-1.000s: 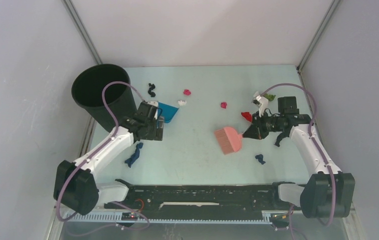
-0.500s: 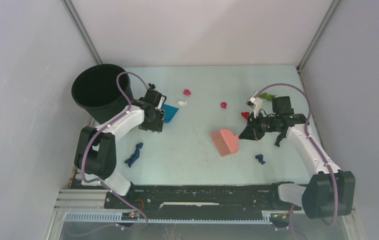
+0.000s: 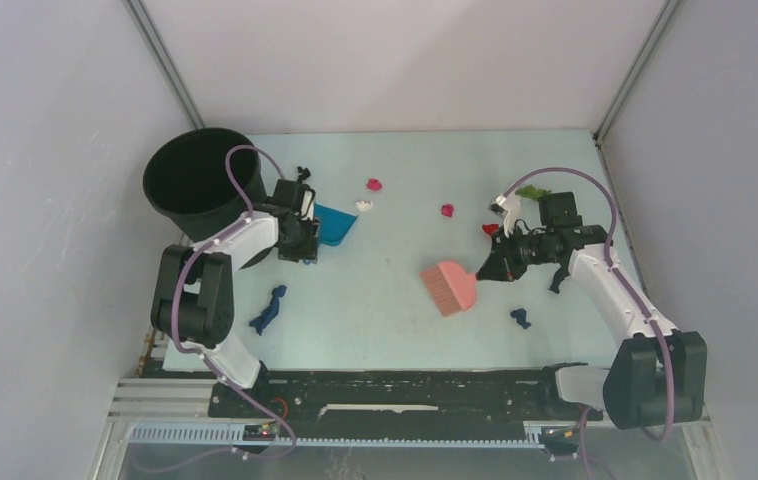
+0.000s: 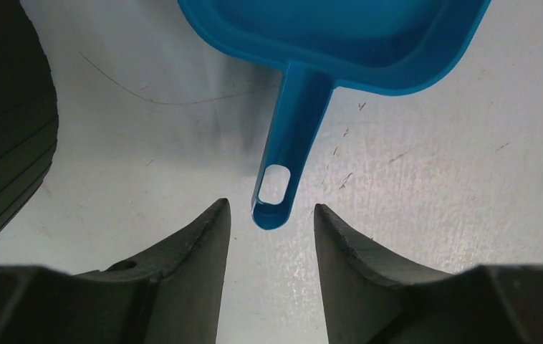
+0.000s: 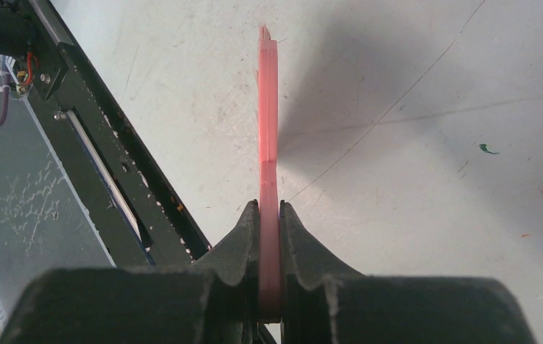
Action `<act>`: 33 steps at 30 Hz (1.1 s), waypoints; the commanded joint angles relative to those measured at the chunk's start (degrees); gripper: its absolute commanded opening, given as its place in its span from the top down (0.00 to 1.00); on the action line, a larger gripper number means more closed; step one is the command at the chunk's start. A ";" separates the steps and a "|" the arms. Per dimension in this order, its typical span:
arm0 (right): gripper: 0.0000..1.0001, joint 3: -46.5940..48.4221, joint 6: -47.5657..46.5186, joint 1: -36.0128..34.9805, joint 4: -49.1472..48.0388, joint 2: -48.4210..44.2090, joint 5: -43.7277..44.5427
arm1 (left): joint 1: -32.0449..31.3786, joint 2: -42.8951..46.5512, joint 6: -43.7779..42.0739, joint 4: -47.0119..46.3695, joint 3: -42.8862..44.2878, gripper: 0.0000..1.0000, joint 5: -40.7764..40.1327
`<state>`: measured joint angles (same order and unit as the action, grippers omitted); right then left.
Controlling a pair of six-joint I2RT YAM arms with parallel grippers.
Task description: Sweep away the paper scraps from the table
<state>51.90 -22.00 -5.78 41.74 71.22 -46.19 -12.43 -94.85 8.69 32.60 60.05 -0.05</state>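
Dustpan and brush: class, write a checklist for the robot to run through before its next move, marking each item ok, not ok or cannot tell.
1. Right jaws shut on brush: ok.
2. Left jaws gripping dustpan handle: not ok; they are open, with the handle tip between them.
3. Black bin upright: ok.
4. Paper scraps off table: not ok; several lie scattered.
5. Dustpan empty: cannot tell; the pan is partly out of view.

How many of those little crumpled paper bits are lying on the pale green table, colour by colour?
Red or pink paper scraps: 3
Dark blue: 2
White: 1
Green: 1
Black: 1, partly hidden
Total: 8
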 commanded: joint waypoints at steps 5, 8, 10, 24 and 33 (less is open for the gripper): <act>1.00 0.22 -0.12 -0.71 -0.87 -0.27 -0.93 | 0.76 -1.34 -1.18 -3.40 -0.18 0.59 4.22; 1.00 0.22 -0.64 -0.64 -0.56 -0.95 -1.00 | 0.65 -1.34 -0.91 -4.05 -0.67 0.66 4.98; 1.00 0.21 -0.64 -0.36 -0.51 -1.68 -1.55 | 0.22 -0.80 -1.08 -4.05 -0.93 0.69 4.28; 1.00 0.13 -1.59 5.11 0.25 -5.90 -5.54 | -24.52 18.49 6.68 6.67 -5.06 0.86 -14.30; 1.00 0.13 0.42 7.60 -2.11 -4.87 0.13 | -42.55 34.95 18.78 6.34 -16.43 0.85 -10.92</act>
<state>51.88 -22.50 0.23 42.06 66.52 -48.16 -49.52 -63.00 20.32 37.95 46.94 -10.31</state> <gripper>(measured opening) 0.138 0.208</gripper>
